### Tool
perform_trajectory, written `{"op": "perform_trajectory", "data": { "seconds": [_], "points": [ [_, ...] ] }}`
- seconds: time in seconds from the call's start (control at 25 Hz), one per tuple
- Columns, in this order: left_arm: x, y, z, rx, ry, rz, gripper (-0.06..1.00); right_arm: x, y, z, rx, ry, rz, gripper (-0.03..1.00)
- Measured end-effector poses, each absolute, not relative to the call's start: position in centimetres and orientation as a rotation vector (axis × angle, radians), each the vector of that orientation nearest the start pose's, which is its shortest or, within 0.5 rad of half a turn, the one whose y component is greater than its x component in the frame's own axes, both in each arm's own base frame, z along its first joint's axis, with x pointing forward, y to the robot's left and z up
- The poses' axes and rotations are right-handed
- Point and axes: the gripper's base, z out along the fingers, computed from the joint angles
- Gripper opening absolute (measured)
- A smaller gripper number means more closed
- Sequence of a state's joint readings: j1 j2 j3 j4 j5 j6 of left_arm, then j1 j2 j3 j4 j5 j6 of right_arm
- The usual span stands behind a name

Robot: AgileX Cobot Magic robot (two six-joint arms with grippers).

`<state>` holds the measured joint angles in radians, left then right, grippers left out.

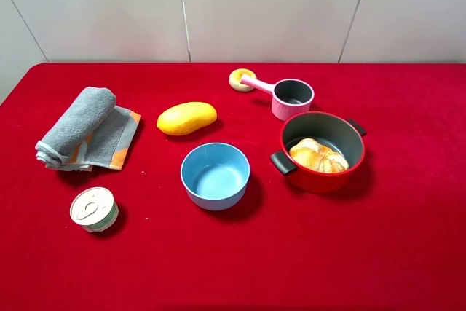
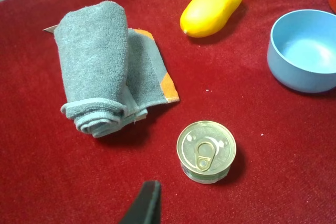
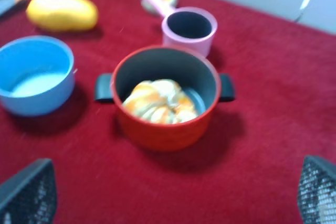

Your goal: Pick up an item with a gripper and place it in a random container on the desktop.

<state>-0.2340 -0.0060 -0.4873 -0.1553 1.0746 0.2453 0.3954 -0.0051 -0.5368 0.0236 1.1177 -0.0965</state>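
Note:
The golden-orange ridged item lies inside the red pot, which stands on the red desktop at the right. In the right wrist view the item sits in the pot, and my right gripper is open and empty, back from the pot with its fingertips wide apart. In the left wrist view only one black fingertip shows, above the cloth near the tin can. No arm shows in the exterior view.
A blue bowl stands left of the pot. A yellow mango, a pink long-handled cup and a tan ring lie behind. A rolled grey towel and the tin can are at the left.

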Motion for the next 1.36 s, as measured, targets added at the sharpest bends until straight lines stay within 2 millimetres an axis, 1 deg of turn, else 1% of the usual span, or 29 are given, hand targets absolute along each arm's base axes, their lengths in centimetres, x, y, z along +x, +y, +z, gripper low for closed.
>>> {"op": "perform_trajectory", "data": {
  "seconds": [0.32, 0.52, 1.36],
  "points": [
    [-0.82, -1.08, 27.34, 0.496, 1.999, -0.18, 0.95, -1.28, -0.04, 28.28, -0.294, 2.037, 0.086, 0.69],
    [-0.82, -1.08, 27.34, 0.496, 1.999, -0.18, 0.95, -1.27, 0.08, 28.3, -0.202, 2.045, 0.031, 0.69],
    [-0.82, -1.08, 27.34, 0.496, 1.999, -0.18, 0.95, -1.26, 0.11, 28.3, -0.185, 2.047, 0.021, 0.69]
  ]
}}
